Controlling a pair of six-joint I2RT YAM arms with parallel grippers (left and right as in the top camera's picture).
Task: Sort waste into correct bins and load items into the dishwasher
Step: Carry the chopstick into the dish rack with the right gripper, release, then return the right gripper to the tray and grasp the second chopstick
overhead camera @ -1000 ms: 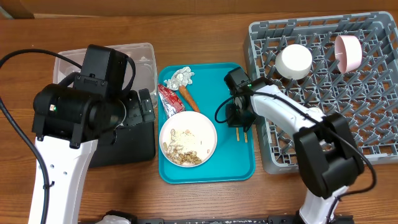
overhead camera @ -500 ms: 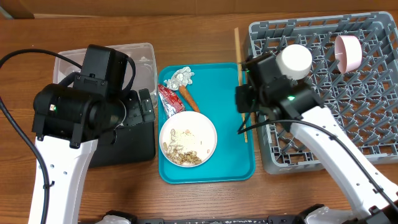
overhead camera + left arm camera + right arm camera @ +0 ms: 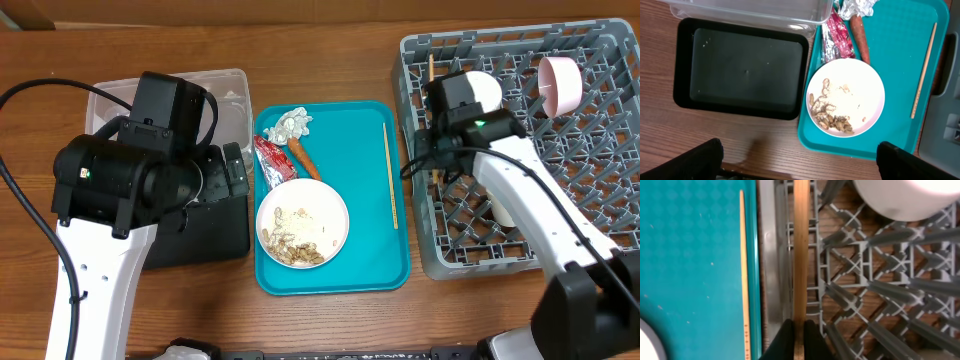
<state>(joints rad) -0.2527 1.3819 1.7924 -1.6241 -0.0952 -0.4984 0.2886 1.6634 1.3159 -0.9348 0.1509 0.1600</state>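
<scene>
Nearest, the left fingers (image 3: 695, 162) hang spread wide and empty above the shallow black rectangular tray (image 3: 745, 70), with nothing close to them. The white round plate (image 3: 338, 212) of beige crumbly scraps (image 3: 293, 250) and one thin wooden chopstick (image 3: 390, 175) lie on the teal serving tray (image 3: 360, 265). Beyond, the right fingers (image 3: 782, 345) pinch the other wooden chopstick (image 3: 801, 245) lengthwise just inside the wall of the large grey plastic dish rack (image 3: 767, 255), probably to lay it between peg rows. Room there looks tight, with the small white cup (image 3: 473, 98) just beside.
</scene>
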